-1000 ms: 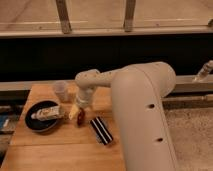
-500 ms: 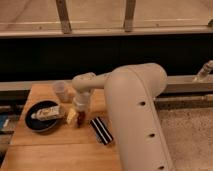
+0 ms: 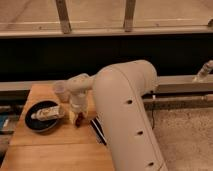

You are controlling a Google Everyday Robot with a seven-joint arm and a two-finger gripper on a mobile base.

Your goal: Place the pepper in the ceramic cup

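The ceramic cup is a small pale cup standing near the back left of the wooden table. My gripper points down at the table just to the right of and in front of the cup, next to the black dish. A small dark red piece of the pepper shows at the gripper's tip, low by the table top. Most of the pepper is hidden by the gripper. My big white arm fills the right middle of the view.
A black round dish with a pale oblong object in it lies left of the gripper. A black block with white stripes lies to the right, largely hidden by my arm. The table's right edge meets a speckled floor.
My arm has swung closer and to the left, and now covers more of the striped block. The gripper has come down lower over the pepper, beside the dish.
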